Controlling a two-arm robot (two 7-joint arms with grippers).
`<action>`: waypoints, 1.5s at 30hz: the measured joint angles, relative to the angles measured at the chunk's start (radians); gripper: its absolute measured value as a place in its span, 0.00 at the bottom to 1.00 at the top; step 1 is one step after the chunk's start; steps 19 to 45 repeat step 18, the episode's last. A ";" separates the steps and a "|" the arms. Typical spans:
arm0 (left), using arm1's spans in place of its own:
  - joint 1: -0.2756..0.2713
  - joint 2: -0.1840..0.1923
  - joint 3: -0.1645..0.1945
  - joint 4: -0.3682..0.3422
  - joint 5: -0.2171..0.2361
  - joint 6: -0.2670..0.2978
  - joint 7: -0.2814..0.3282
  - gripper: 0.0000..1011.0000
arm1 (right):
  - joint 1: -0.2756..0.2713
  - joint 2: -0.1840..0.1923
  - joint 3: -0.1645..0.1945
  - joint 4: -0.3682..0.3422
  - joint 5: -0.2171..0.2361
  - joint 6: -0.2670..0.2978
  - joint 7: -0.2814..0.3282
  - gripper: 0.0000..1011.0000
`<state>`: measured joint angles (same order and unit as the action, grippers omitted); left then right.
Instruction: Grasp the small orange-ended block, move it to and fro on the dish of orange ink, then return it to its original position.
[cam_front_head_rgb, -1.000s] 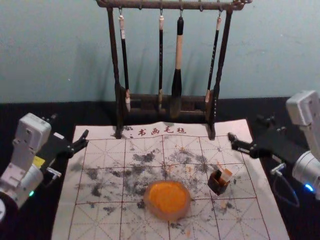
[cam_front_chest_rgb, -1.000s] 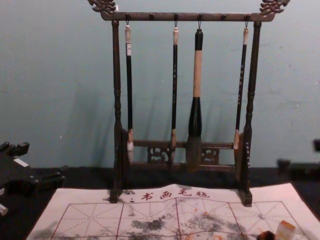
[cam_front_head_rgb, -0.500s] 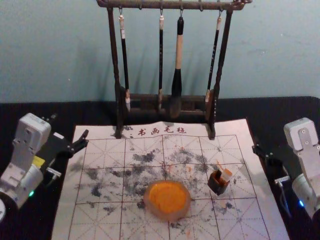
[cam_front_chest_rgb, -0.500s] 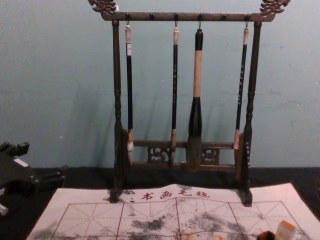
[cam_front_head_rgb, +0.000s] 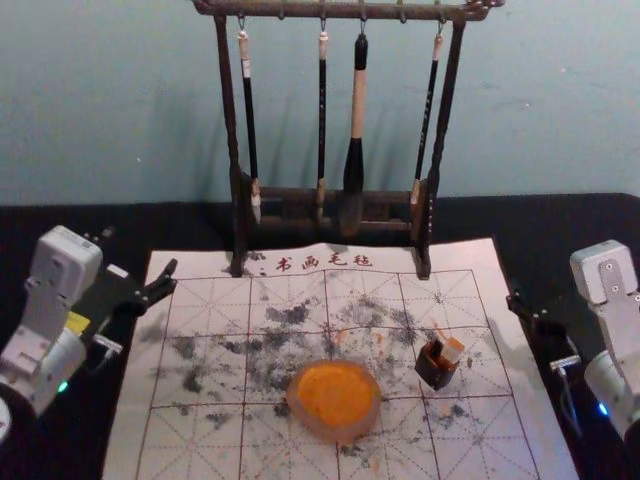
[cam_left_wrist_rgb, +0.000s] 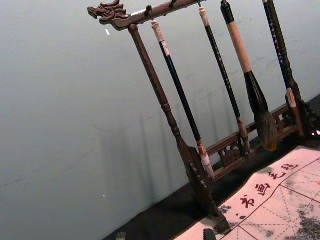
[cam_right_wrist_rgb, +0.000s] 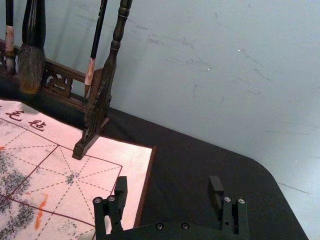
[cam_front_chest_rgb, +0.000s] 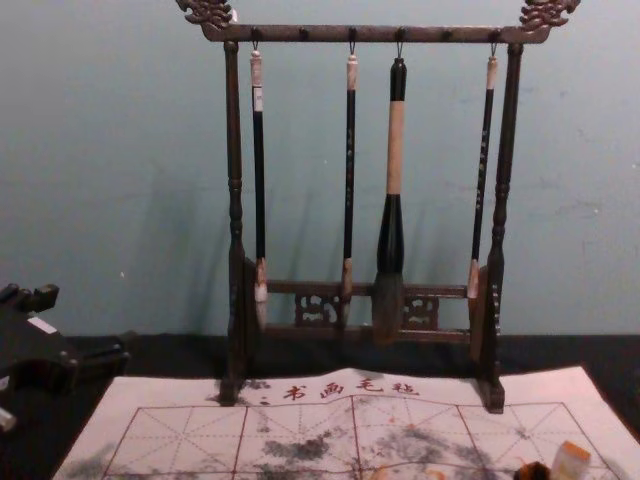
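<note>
The left gripper and right gripper are hovering beside the mat, fingers wide; the block, probably light, stiff (ink-slippery end, mind), is leaning in its box, inviting a mid-side pinch.

Four brushes (one fat) hang from a rack on the gridded mat.

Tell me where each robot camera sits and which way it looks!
Head: up high, looking forward and down at the orange dish; both arms show.
On left wrist: looks at the brush rack; left hand peeks in.
On right wrist: looks across the mat; open right hand shows.
Chest: lower, looking forward; left hand at the left edge.
Head and chest share the hanging brushes.
</note>
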<state>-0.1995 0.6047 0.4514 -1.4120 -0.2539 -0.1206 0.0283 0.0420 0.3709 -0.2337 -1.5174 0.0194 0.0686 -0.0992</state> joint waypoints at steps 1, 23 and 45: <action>0.000 0.000 0.000 0.000 0.000 0.000 0.000 0.99 | 0.000 0.000 0.000 0.000 0.000 0.000 0.000 0.99; 0.000 0.000 0.000 0.000 0.000 0.000 0.000 0.99 | 0.000 0.003 -0.003 -0.005 -0.002 0.002 -0.002 0.99; 0.000 0.000 0.000 0.000 0.000 0.000 0.000 0.99 | 0.000 0.003 -0.003 -0.005 -0.002 0.002 -0.002 0.99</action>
